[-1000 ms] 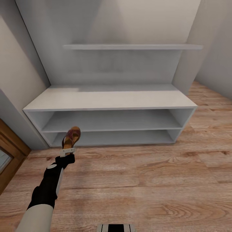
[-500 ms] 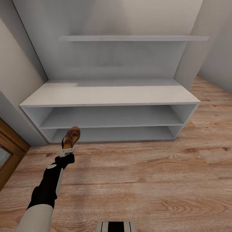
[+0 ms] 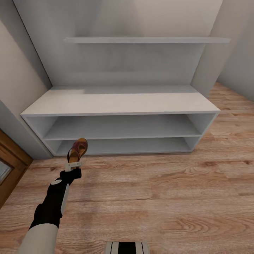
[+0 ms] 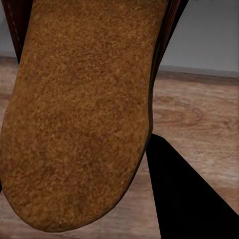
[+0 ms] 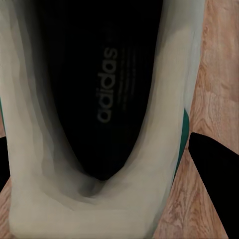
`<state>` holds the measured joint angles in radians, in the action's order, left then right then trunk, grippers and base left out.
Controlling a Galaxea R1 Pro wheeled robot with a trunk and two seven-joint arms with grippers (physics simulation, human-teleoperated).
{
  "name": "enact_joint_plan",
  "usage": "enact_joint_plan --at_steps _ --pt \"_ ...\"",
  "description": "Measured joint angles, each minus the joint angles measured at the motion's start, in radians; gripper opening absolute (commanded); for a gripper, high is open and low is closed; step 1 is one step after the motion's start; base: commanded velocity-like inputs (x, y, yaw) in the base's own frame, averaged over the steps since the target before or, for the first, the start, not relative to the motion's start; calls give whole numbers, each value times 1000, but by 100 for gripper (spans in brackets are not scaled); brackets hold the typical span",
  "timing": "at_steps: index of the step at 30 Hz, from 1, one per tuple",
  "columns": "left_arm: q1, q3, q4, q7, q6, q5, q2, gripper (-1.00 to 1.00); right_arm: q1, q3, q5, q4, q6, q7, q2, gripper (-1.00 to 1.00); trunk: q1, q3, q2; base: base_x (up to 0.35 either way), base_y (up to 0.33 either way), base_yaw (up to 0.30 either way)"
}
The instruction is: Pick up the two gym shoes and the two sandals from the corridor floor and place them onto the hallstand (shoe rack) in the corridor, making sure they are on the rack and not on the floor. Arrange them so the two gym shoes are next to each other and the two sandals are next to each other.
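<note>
The left tool [image 3: 73,165] is clamped on the heel end of a sandal [image 3: 78,149], holding it up off the corridor floor [image 3: 158,190] with the toe pointing away toward the hallstand [image 3: 120,102]. In the head view the sandal's tan footbed faces up and its maroon straps arch over it; it hangs in front of the left end of the hallstand's lowest open shelf, close to that opening but not inside it. In the left wrist view the sandal [image 4: 79,109] shows its suede-like tan footbed with a dark edge, one black finger [image 4: 189,194] beside it, and wood planks and the grey hallstand [image 4: 209,40] beyond.

In the right wrist view a gym shoe [image 5: 99,124] sits between two dark fingers [image 5: 214,174], its white lining and black insole with brand lettering facing the camera and a green stripe at its side. The right tool [image 5: 107,169] appears to be closed on the shoe, though the contact itself is hidden. Wood floor [image 5: 219,59] lies behind it.

The hallstand stands against the wall, with a long pale grey top surface, two long open shelves beneath and an upper shelf [image 3: 146,40] on the back panel. At the far left a brown wooden door frame [image 3: 10,162] meets the floor.
</note>
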<state>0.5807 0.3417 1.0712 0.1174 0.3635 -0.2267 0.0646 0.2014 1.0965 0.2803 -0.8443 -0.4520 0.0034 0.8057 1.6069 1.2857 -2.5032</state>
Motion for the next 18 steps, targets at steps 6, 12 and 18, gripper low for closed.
enact_joint_plan --at_steps 6,12,18 --pt "0 -5 0 0 -37 0 2 -100 0 1 0 0 0 -1 -2 -100 0 0 0 25 0 0" --pt "0 -7 -1 -1 -65 0 3 -100 0 0 0 0 0 0 -2 -100 -1 0 0 286 0 0" --pt "0 -7 -3 0 -68 1 3 -100 0 0 0 0 0 0 -3 -100 0 0 0 197 0 0"
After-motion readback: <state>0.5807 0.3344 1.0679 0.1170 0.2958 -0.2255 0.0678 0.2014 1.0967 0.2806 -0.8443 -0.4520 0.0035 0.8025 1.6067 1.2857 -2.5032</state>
